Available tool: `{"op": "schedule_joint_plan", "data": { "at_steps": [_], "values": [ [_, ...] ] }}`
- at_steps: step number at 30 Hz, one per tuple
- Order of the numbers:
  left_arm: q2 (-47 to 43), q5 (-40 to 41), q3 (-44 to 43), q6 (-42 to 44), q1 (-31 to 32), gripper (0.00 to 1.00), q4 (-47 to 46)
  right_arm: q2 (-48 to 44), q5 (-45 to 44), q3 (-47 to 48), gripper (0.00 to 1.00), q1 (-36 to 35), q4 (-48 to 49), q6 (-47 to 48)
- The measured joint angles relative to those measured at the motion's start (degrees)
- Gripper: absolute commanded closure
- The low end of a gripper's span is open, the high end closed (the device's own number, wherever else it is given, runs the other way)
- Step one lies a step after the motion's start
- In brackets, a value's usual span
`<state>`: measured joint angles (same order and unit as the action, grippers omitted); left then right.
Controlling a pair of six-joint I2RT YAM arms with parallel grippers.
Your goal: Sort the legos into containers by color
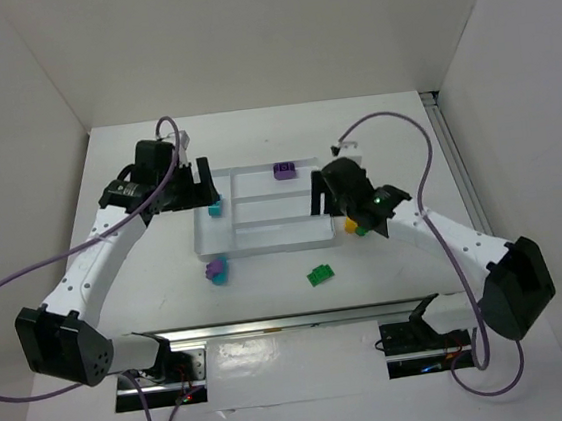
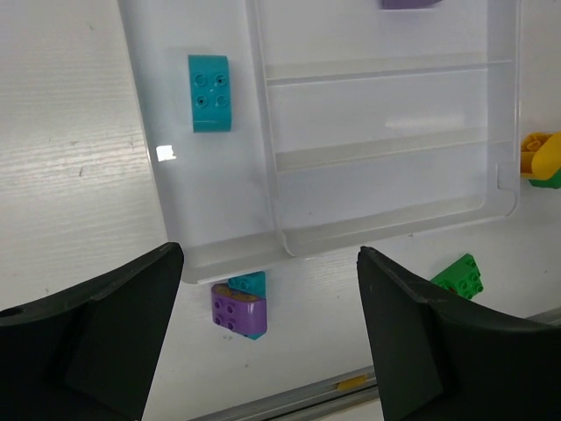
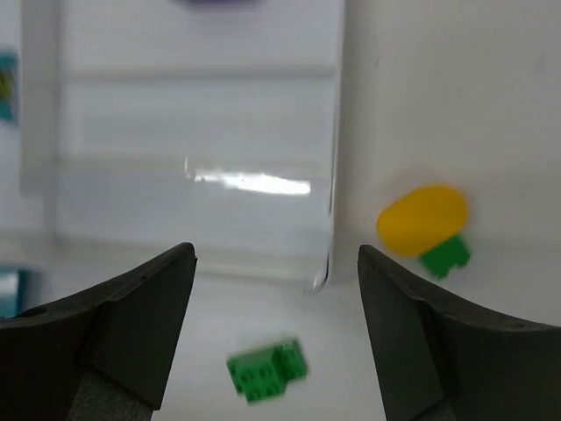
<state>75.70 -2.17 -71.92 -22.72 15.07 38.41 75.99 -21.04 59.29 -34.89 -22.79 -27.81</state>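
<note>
Both arms reach out from the near edge and bend in toward each other. The left end effector (image 1: 201, 186) points down, its fingers (image 2: 96, 342) spread wide and holding nothing. The right end effector (image 1: 322, 198) also points down, its fingers (image 3: 105, 342) parted and empty.

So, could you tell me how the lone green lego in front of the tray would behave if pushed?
The green lego looks like rigid plastic and probably won't flex. Tiny and flat-sided on the smooth table, it would likely slide or spin, not roll.
</note>
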Motion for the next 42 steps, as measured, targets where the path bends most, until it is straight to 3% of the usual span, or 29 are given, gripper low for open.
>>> {"op": "schedule_joint_plan", "data": {
  "at_steps": [4,6,10,24,27,28,29,42],
  "values": [
    [0.22,-0.35,-1.88,-0.04,1.55,0.07,-0.04,-2.49,5.01,-9.03,0.18,-8.09,-4.42,-2.58],
    [0.76,-0.52,-3.26,-0.04,2.14,0.07,-0.11,-0.17,6.01,-9.70,0.25,-12.44,-6.71,-2.60],
    [1.57,-0.72,-4.42,-0.20,3.13,0.07,-0.74,6.14,7.30,-9.68,0.28,-17.99,-7.58,-2.01],
    [1.88,-0.70,-4.48,-1.03,4.50,0.07,-0.70,9.60,8.15,-10.38,0.39,-18.10,-7.72,0.15],
    [1.92,-0.70,-4.48,-1.51,4.68,0.07,-0.70,9.60,8.44,-10.56,0.47,-18.12,-7.72,0.31],
    [1.95,-0.70,-4.48,-1.53,4.70,0.07,-0.70,9.60,8.44,-10.58,0.57,-18.12,-7.72,0.33],
    [1.95,-0.70,-4.48,-1.55,4.74,0.07,-0.70,9.60,8.39,-10.58,0.58,-18.14,-7.67,0.46],
    [2.10,-0.70,-4.48,-1.60,4.74,0.07,-0.70,9.62,8.41,-10.58,0.51,-18.23,-7.63,0.44]
  ]
}}
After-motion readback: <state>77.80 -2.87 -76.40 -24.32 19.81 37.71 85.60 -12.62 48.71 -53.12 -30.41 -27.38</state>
